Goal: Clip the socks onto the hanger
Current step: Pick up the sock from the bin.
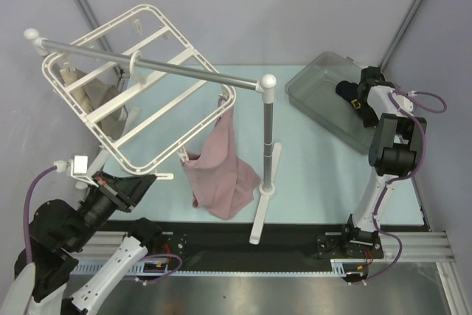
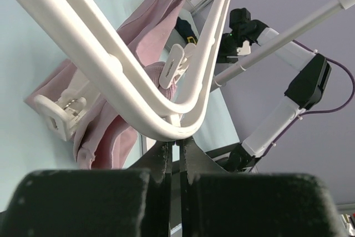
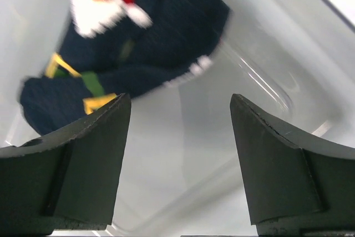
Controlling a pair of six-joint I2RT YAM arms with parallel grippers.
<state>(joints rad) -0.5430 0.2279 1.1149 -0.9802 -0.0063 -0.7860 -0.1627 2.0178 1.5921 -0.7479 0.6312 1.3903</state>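
Note:
The white hanger (image 1: 181, 138) hangs tilted from the silver rail at the left. My left gripper (image 1: 153, 177) meets its near corner. In the left wrist view the hanger's rim (image 2: 105, 67) rests at the fingertips, with the left gripper (image 2: 176, 144) shut on its edge. The dark navy socks (image 1: 345, 90) with a yellow band and red-and-white patch lie in a clear bin at the far right. My right gripper (image 1: 354, 99) hovers over them. The right wrist view shows the socks (image 3: 138, 43) at the upper left, beyond the right gripper (image 3: 180, 101), which is open with nothing between its fingers.
A pink cloth (image 1: 221, 171) hangs clipped to the hanger's right corner, and a beige cloth (image 1: 92, 94) hangs at its left side. The silver rail stand (image 1: 267, 138) rises mid-table. The clear bin (image 1: 310, 86) holds the socks. Free clips (image 2: 172, 67) sit on the frame's edge.

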